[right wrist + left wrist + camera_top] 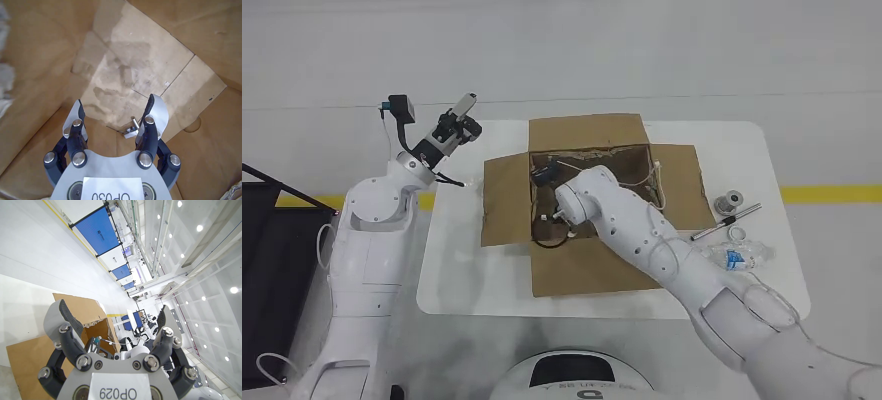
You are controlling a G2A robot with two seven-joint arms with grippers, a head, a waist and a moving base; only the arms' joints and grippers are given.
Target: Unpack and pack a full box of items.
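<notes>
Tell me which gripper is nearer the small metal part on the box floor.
Right. The right gripper is inside the cardboard box, the small metal part beside one finger; the left gripper is outside it.

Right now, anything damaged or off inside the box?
Yes. The box floor has a pale patch of torn-off paper skin, and its rim is ragged. A small metal part lies by the right hand.

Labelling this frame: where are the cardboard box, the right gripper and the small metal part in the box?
cardboard box (587, 132), top view, far flap.
right gripper (115, 100), right wrist view, midway between open fingertips.
small metal part (130, 131), right wrist view, its pale body.
</notes>
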